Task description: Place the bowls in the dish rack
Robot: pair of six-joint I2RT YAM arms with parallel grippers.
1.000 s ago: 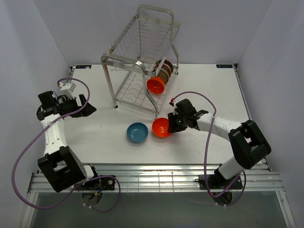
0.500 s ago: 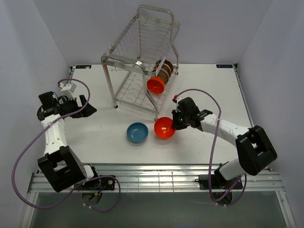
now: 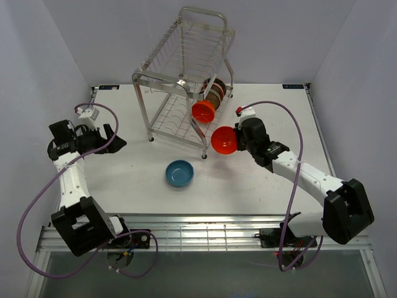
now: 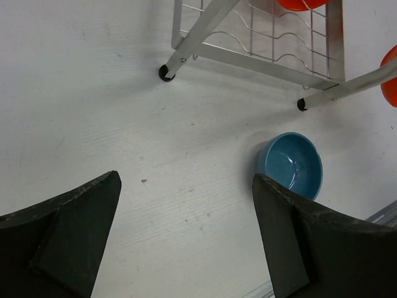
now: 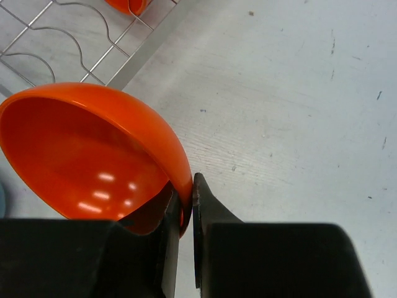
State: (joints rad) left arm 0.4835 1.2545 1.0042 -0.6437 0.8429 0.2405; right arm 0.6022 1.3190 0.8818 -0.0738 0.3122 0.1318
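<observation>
Right wrist: jaws clamp orange bowl by its rim, near dish rack (left jaws apart).

Overhead from behind, wrist views close, downward, sharing dish rack

White table, surface faintly scuffed and speckled. Plain pale walls enclose three sides. Slotted metal rail along near edge. Small dark label at far right corner.
</observation>
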